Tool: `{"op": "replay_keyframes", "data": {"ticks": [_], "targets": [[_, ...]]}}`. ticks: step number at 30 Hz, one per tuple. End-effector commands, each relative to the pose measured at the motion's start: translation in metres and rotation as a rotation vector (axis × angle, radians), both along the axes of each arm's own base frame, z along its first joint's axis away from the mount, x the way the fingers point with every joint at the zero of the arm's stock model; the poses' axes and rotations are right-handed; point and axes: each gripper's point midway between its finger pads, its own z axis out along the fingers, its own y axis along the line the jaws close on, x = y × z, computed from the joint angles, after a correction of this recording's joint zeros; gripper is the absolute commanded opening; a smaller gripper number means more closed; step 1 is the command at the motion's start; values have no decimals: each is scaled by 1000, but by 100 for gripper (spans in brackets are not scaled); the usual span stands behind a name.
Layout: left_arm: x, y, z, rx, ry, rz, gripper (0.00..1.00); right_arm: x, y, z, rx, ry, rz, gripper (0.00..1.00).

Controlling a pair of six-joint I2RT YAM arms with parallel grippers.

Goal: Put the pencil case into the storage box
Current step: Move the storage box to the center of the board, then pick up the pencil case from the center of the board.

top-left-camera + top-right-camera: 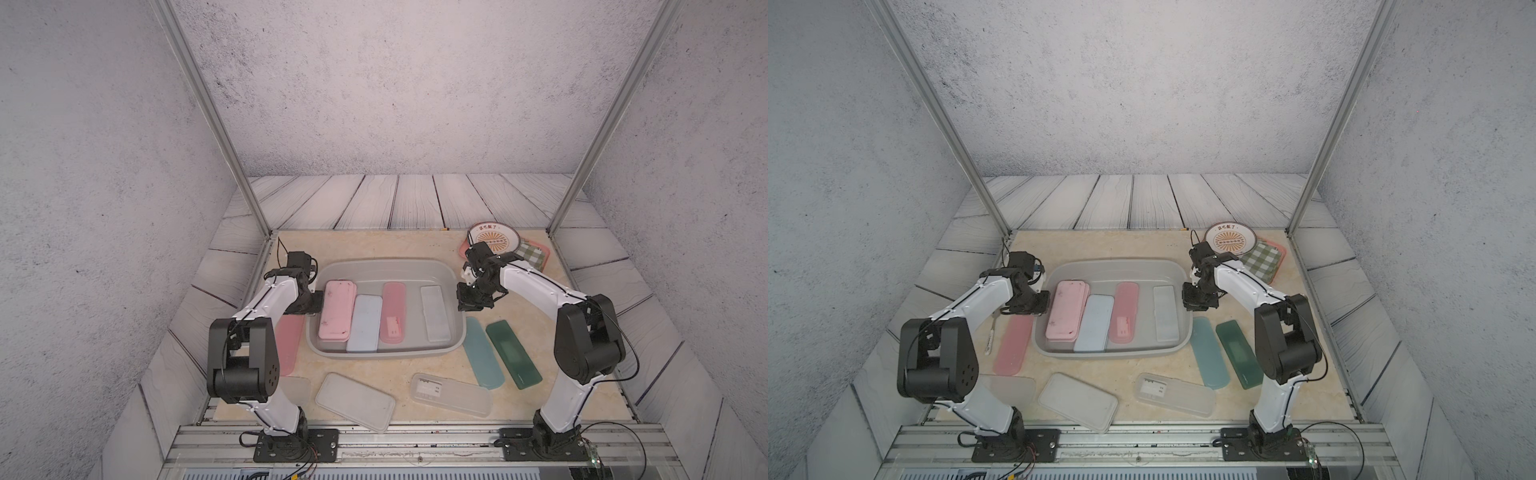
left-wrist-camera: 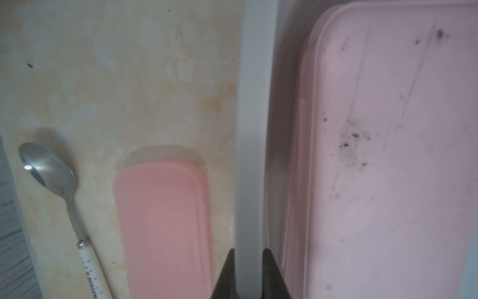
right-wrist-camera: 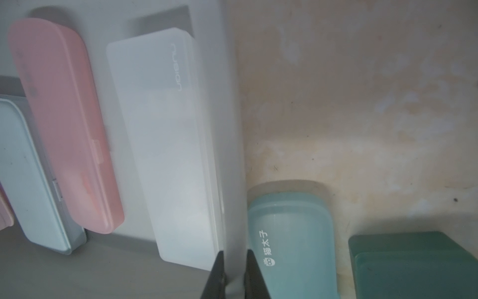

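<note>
Top views: left claw point(image 1: 316, 304) and right claw point(image 1: 466, 306) clamp storage box point(image 1: 382, 263) on marbled tabletop point(image 1: 365, 245).

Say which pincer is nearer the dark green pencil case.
Right. The right pincer grips the storage box rim near the dark green pencil case; the left pincer grips the opposite rim.

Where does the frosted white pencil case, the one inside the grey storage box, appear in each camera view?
In a top view: the frosted white case lies in the storage box, last in the row, beside the narrow pink case.
In a top view: the same spot.
Left wrist: not in it.
Right wrist: it lies between the narrow pink case and the box wall.
Shared landmark: the storage box rim, in all four views.
</note>
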Motion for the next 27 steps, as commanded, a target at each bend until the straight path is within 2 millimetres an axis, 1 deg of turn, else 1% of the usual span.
{"op": "replay_keyframes", "data": {"ticks": [1,2,4,6,7,8,9,10,12,14,15,16,18,20,22,23,24,25,27], "targets": [[-24,1,-12,55,94,-133,14,1,11,21,69,-58,1,22],[-23,0,-10,51,91,-130,20,3,15,25,86,-65,6,29],[-23,-1,-3,48,79,-129,40,4,19,37,115,-104,19,45],[-23,2,15,64,41,-134,66,3,14,56,112,-181,35,63],[-23,3,26,73,15,-136,77,-1,10,63,99,-217,48,71],[-23,4,39,83,-19,-140,84,-7,4,70,77,-255,66,78],[-24,5,52,95,-56,-150,87,-18,0,75,59,-284,104,83],[-26,6,64,103,-87,-164,88,-30,-1,78,49,-308,147,84],[-34,4,86,105,-140,-196,88,-64,-3,74,8,-339,243,86],[-45,0,99,88,-162,-221,88,-97,-2,70,-5,-372,295,88],[-51,-4,104,70,-167,-240,88,-110,-6,64,-11,-374,275,89],[-58,-10,106,43,-166,-269,88,-117,-13,61,-22,-371,224,89],[-72,-22,111,-17,-163,-312,88,-133,-39,47,-83,-312,98,88],[-81,-27,114,-47,-148,-320,88,-144,-67,38,-200,-243,-16,87],[-89,-31,117,-76,-121,-327,87,-148,-85,37,-307,-185,-105,85],[-93,-33,118,-89,-110,-327,87,-148,-99,37,-383,-164,-182,84],[-95,-35,121,-104,-105,-325,86,-149,-105,35,-431,-138,-209,84],[-98,-36,122,-116,-102,-323,86,-147,-104,30,-441,-128,-218,84],[-102,-41,126,-146,-107,-319,86,-138,-95,15,-400,-131,-225,84]]}}
